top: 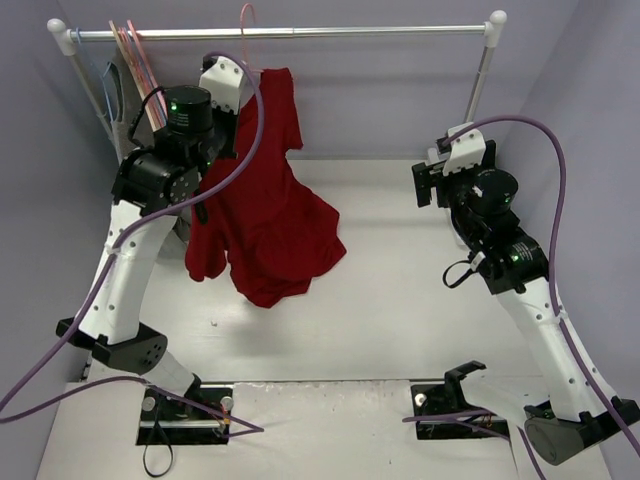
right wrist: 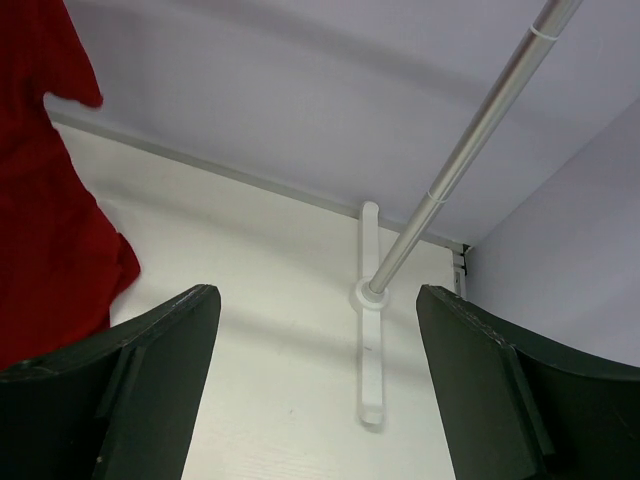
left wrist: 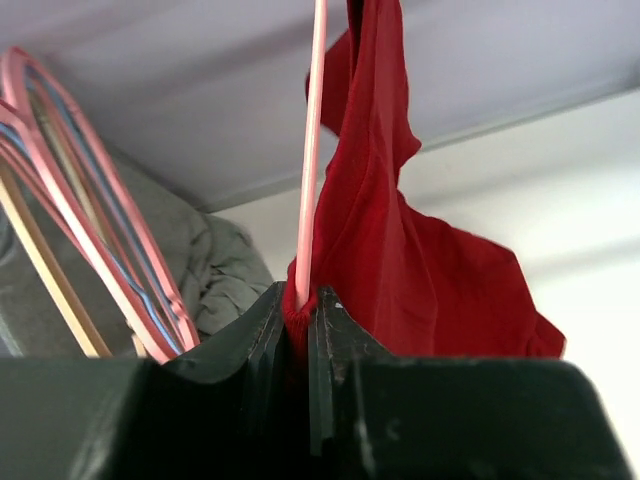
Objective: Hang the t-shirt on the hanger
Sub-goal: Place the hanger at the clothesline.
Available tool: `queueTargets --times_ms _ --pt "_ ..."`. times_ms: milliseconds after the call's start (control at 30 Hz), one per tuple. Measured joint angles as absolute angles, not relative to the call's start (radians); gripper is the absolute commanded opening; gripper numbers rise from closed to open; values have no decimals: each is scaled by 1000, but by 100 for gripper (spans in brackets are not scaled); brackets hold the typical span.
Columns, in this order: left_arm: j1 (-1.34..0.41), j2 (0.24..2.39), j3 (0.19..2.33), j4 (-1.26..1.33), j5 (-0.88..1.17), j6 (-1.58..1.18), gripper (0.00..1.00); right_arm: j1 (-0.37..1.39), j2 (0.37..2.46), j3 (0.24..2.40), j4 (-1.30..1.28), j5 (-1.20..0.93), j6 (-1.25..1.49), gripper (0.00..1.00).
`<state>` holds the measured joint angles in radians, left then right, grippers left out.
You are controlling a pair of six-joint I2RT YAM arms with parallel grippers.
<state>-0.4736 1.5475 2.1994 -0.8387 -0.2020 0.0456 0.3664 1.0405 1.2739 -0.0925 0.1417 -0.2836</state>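
Observation:
The deep-red t-shirt hangs from the pale-pink wire hanger, whose hook sits over the rail. The shirt's lower part bunches down to the table. My left gripper is raised at the shirt's upper left. In the left wrist view the left gripper is shut on a fold of the red t-shirt together with the hanger wire, which runs straight up. My right gripper is open and empty to the right, well apart from the shirt. In the right wrist view the right gripper has its jaws wide apart, with the shirt at the left edge.
The metal clothes rail spans the back; its right post stands in a white foot. Several spare hangers and a grey garment hang at the rail's left end, close to my left arm.

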Motion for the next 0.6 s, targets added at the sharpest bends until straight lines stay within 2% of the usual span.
queueTargets --times_ms 300,567,600 --pt "-467 1715 2278 -737 -346 64 0 366 1032 1274 -113 142 -282 82" --pt "-436 1779 2262 -687 -356 51 0 366 995 1238 -141 142 -262 82" --pt "-430 1779 2252 -682 -353 47 3 366 991 1233 -145 142 -261 82"
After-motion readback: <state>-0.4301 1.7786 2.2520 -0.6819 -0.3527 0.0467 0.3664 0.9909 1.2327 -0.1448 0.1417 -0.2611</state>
